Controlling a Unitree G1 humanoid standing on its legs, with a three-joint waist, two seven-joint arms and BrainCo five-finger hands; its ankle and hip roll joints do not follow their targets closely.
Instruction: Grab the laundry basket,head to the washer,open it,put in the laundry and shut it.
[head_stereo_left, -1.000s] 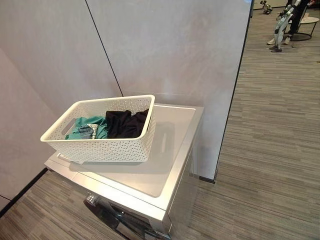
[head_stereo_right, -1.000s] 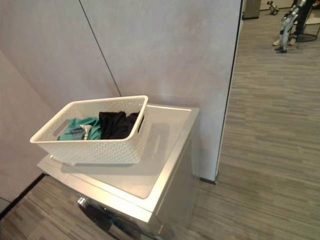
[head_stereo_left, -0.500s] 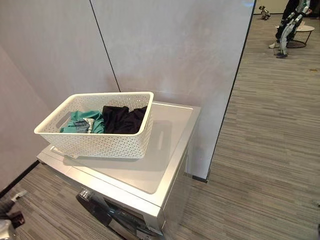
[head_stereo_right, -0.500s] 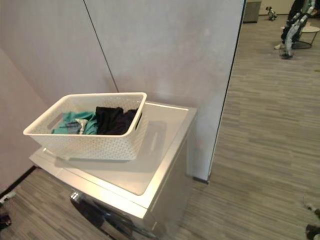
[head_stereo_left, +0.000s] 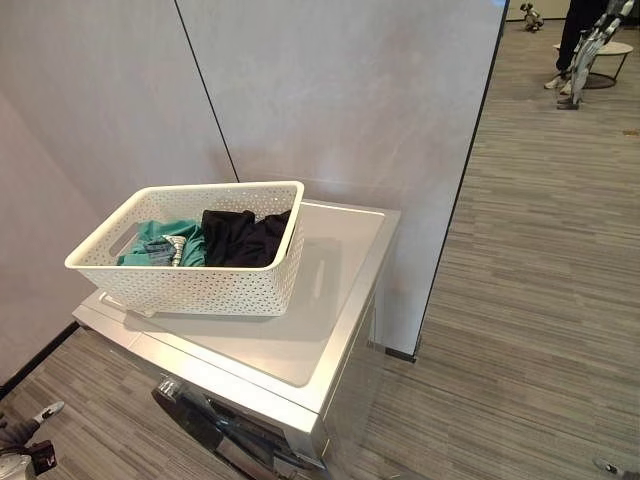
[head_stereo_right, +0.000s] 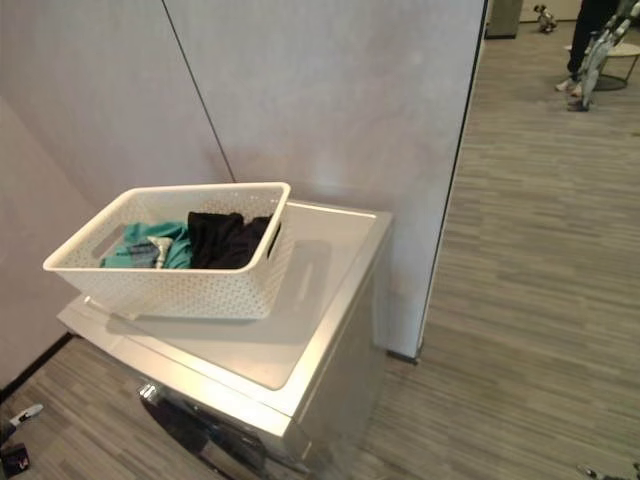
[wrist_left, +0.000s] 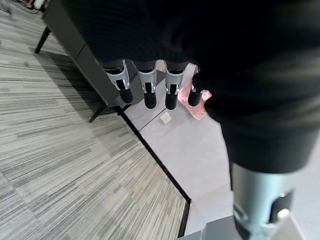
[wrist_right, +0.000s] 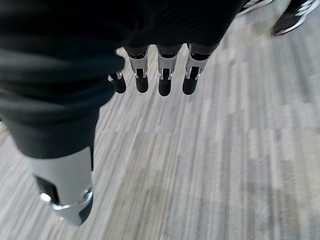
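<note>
A pale wall (head_stereo_left: 330, 110) of large panels with a thin dark seam backs the scene and ends at a dark-edged corner; past that corner grey striped floor (head_stereo_left: 540, 290) runs off into an open room. Far off on that floor a person's legs (head_stereo_left: 572, 35) stand beside a small round table (head_stereo_left: 608, 52).

Against the wall stands the washer (head_stereo_left: 300, 340), silver, its flat top bare on the side nearer the corner; its dark round door (head_stereo_left: 215, 430) shows low on the front, closed. The basket (head_stereo_left: 190, 285), white and perforated, sits on the washer top toward the side away from the corner, one end slightly over the edge. Inside it lie the laundry pieces: a black garment (head_stereo_left: 240, 238) against the end nearer the corner, a teal one (head_stereo_left: 160, 245) touching it at the other end.

Neither hand is near the basket. The left hand (wrist_left: 150, 75) hangs over the floor, fingers straight and relaxed, holding nothing; beyond its fingertips are a dark cabinet (wrist_left: 75, 45) and something pink (wrist_left: 196, 100) up on the wall. The right hand (wrist_right: 160, 65) likewise hangs loose and empty, floor past its fingers and a shoe (wrist_right: 292, 17) beyond.
</note>
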